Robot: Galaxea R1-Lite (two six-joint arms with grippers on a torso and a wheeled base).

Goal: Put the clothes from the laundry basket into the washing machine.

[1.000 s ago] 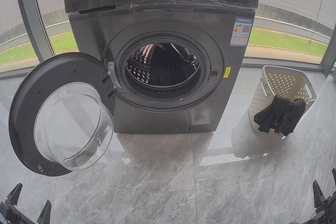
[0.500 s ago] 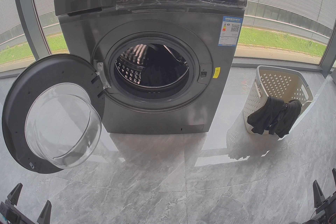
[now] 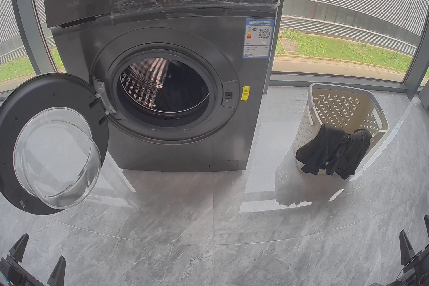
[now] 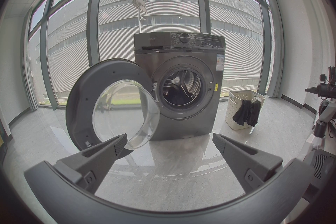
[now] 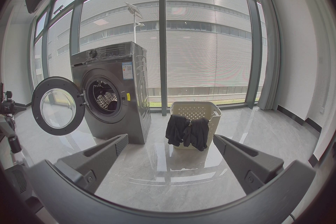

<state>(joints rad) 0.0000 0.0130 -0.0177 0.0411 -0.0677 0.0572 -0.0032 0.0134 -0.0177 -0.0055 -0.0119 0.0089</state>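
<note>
The grey washing machine (image 3: pixel 178 32) stands on the floor with its round door (image 3: pixel 44 90) swung wide to the left and the drum (image 3: pixel 163 86) open. To its right is the white laundry basket (image 3: pixel 344 88) with black clothes (image 3: pixel 333 153) draped over its near rim. Both arms hang low and well back from the machine and the basket. My left gripper (image 3: pixel 39 253) is open at the lower left and holds nothing (image 4: pixel 168 137). Low on the right, my right gripper (image 3: pixel 415 235) is open and faces the basket (image 5: pixel 196 106) and clothes (image 5: pixel 187 132).
Grey marble floor (image 3: pixel 214 229) lies bare between the grippers and the machine. Tall windows (image 3: pixel 357 10) with dark frames run behind the machine and basket. The open door juts out over the floor on the left.
The whole head picture has shifted left, so I have moved to the right. The machine, basket and clothes keep their places relative to each other, and both grippers stay open.
</note>
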